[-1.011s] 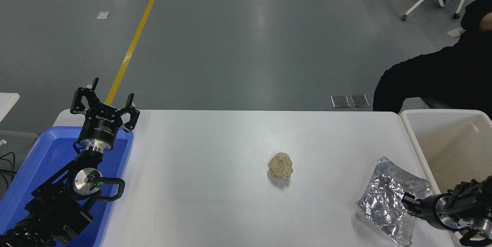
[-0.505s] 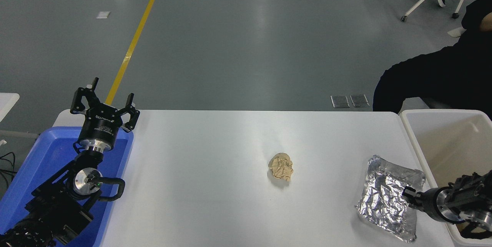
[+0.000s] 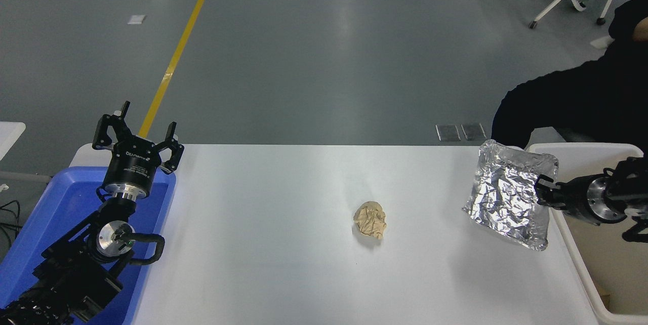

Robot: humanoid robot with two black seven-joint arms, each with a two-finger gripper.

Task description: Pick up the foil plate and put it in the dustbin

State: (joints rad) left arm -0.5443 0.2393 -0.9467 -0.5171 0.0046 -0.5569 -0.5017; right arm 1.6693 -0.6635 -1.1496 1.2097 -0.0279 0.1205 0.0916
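Note:
The crinkled silver foil plate hangs tilted in the air above the table's right edge, next to the left rim of the dustbin. My right gripper comes in from the right edge and is shut on the plate's right rim. The cream-white dustbin stands against the table's right side, and the right arm reaches across over it. My left gripper is open and parked at the lower left over the blue bin.
A crumpled tan paper ball lies at the middle of the white table. A blue plastic bin stands at the left edge. A person in black is at the far right behind the dustbin.
My right gripper has lifted the foil plate off the table and carried it up and away from the camera, toward the dustbin's far-left corner. The left arm has not moved.

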